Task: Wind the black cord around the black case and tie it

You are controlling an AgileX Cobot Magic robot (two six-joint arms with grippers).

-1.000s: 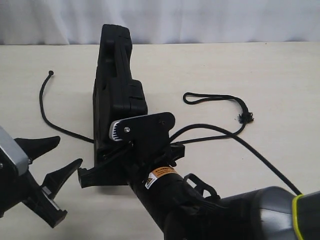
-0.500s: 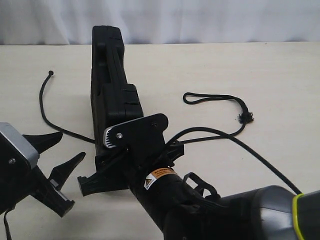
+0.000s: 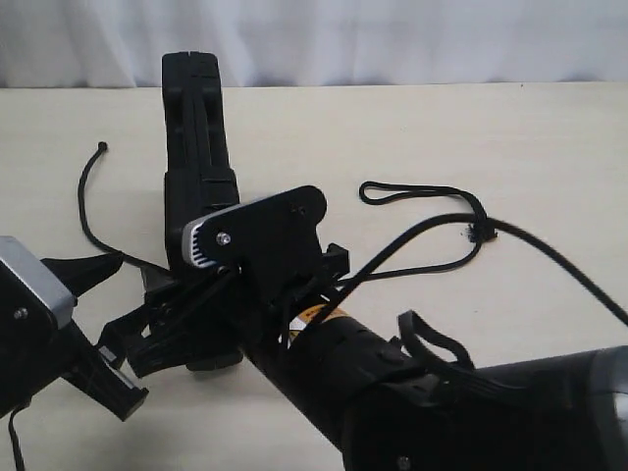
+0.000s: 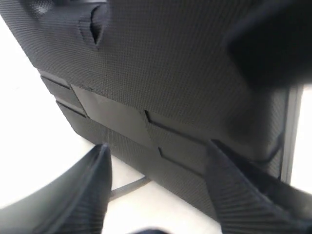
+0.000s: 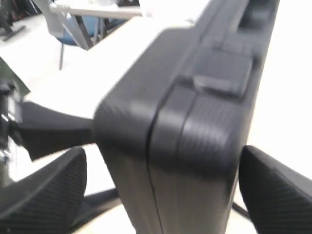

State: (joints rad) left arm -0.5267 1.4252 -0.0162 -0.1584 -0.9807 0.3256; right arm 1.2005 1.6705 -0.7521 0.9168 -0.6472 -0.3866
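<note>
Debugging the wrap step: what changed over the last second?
The case swung from leaning right to nearly upright, its top shifting left. The right gripper followed it left and straddles it open, with a gap on one side only. The left gripper, open, edged closer to the case's near end. The cord lay unmoved on the table.
</note>
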